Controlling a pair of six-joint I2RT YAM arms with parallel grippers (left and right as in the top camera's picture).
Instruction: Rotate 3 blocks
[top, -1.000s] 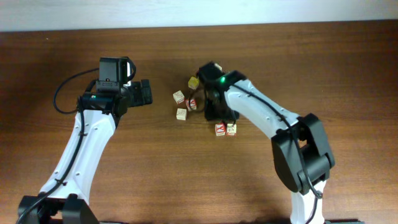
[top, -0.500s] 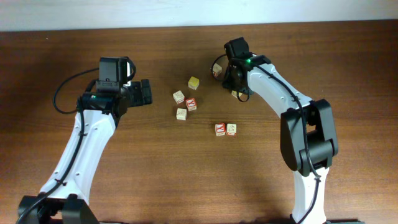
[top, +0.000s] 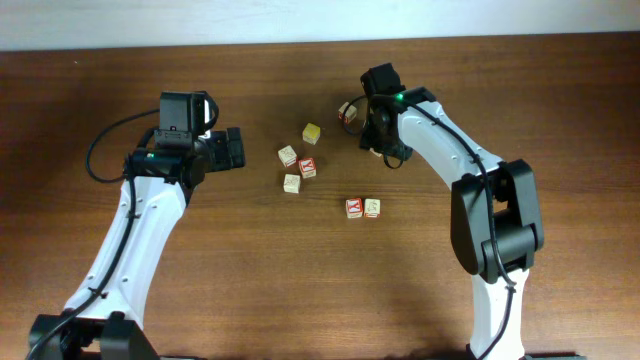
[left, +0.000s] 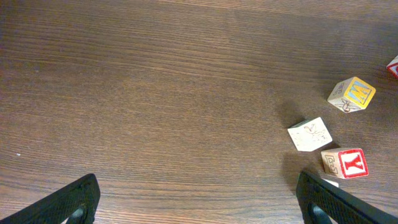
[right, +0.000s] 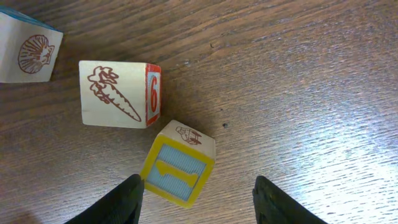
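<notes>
My right pincer (right: 198, 186) stands half open around the yellow-edged block (right: 178, 171), which lies askew on the table (top: 560, 100), in the far cluster and clear of my right finger. I judge this turn nearly done, but how many of the 3 are finished I cannot tell. 1 second ago I hung over the red-and-white block (top: 354, 207) with narrower jaws. My left pincer (left: 196, 208) gapes wide over bare wood.

Both arms extended, left gripper (top: 232, 148) spread wide, facing inward — right gripper (right: 198, 186) parted, pointing down.
</notes>
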